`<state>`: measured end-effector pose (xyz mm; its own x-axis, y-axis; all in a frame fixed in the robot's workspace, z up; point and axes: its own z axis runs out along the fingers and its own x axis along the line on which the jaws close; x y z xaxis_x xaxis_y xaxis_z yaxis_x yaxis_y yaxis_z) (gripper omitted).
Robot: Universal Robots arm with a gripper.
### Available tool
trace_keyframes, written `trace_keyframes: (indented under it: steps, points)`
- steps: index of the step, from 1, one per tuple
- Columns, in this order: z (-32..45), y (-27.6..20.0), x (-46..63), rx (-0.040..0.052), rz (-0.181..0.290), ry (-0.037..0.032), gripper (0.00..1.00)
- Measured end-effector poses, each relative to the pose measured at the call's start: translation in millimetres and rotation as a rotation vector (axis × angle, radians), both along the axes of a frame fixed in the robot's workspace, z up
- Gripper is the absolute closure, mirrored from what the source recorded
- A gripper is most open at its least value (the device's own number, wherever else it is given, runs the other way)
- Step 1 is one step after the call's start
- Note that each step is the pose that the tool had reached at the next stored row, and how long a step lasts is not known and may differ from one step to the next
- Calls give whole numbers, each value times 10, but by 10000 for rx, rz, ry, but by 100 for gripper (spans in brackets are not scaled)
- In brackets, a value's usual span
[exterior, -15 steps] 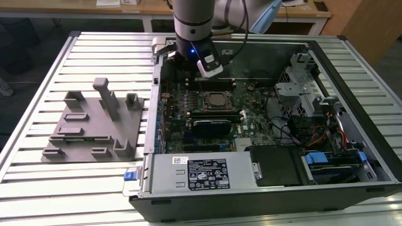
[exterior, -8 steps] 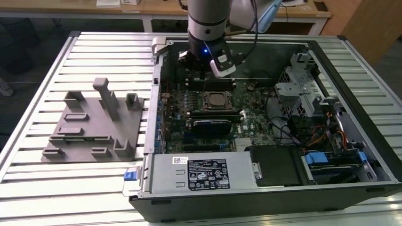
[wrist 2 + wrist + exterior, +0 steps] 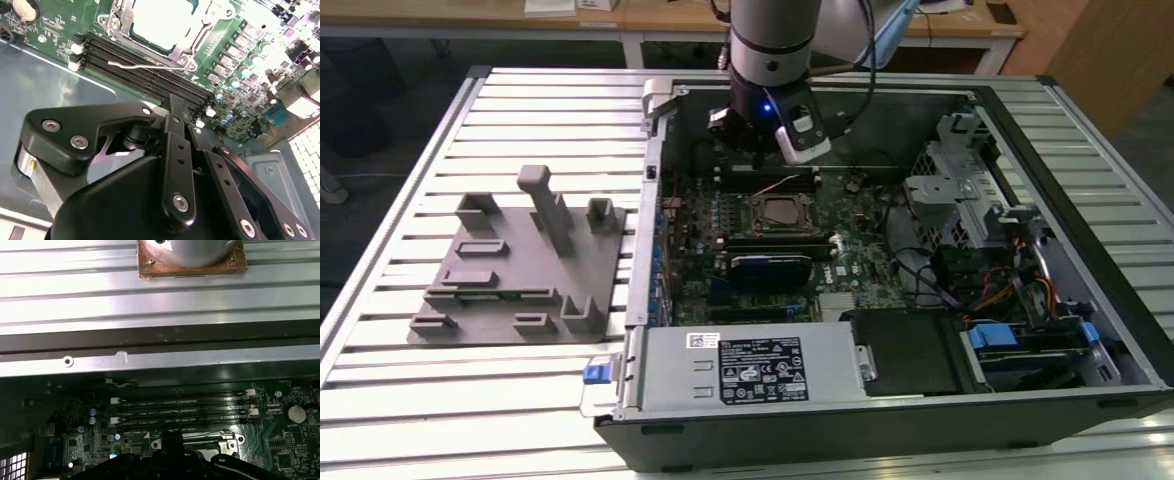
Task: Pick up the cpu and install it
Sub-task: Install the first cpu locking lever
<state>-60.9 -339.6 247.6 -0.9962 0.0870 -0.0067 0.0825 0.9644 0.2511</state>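
While hung over RAM slots (image 3: 150,77) at far part of mobo (image 3: 854,250), end effector (image 3: 763,148) shut, pinching nothing. Re cpu (image 3: 160,20): looks seated in socket (image 3: 120,17), just near-side of it. Keep level, vert. moves only, clear of lever (image 3: 145,63); no side load.

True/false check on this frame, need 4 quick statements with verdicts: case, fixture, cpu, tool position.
1. The computer case lies open on the slatted table. True.
2. The grey fixture block sits inside the case. False: it stands on the table, outside the case, at the exterior view's left of it.
3. The cpu lies in the socket, within its metal frame. True, as the second wrist view shows.
4. The tool hangs over the fixture block. False: it is over the motherboard, by the memory slots next to the socket.
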Motion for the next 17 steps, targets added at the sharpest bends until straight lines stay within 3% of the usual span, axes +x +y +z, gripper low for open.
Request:
trace_keyframes:
  steps: [3, 5, 17]
  points:
    - [0, 1, 1, -5, -12, -2, 89]
    - [-3, 1, 1, -11, -111, -58, 89]
    - [-47, 0, 0, -59, -881, -718, 89]
